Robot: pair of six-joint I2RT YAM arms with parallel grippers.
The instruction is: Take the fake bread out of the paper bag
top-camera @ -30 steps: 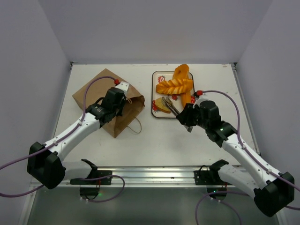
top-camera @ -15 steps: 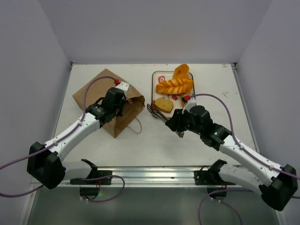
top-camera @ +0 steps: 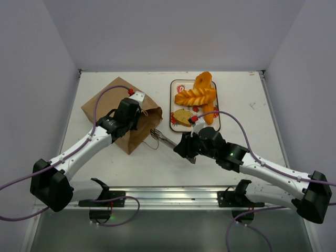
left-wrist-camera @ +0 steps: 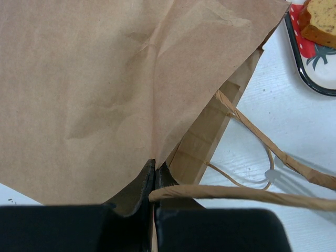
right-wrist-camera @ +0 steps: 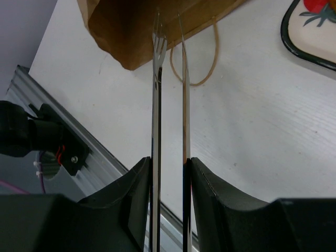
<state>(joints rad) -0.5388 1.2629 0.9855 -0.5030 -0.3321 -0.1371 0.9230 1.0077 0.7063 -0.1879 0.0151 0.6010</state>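
The brown paper bag lies flat at the left, its mouth facing right. My left gripper is shut on the upper edge of the bag's mouth, and a twisted handle crosses its fingers. My right gripper is shut on metal tongs, whose tips point at the bag's mouth, just short of it. The fake bread lies on the tray: a braided loaf, a long loaf and a paler slice. The inside of the bag is hidden.
The strawberry-print tray stands at the back centre, and its corner shows in both the left wrist view and the right wrist view. A loose handle loop lies on the table by the bag's mouth. The metal rail runs along the near edge.
My right arm has swung left and nearer, away from the tray, carrying the tongs to the bag's mouth. The pale slice stays on the tray. The left arm has not moved.
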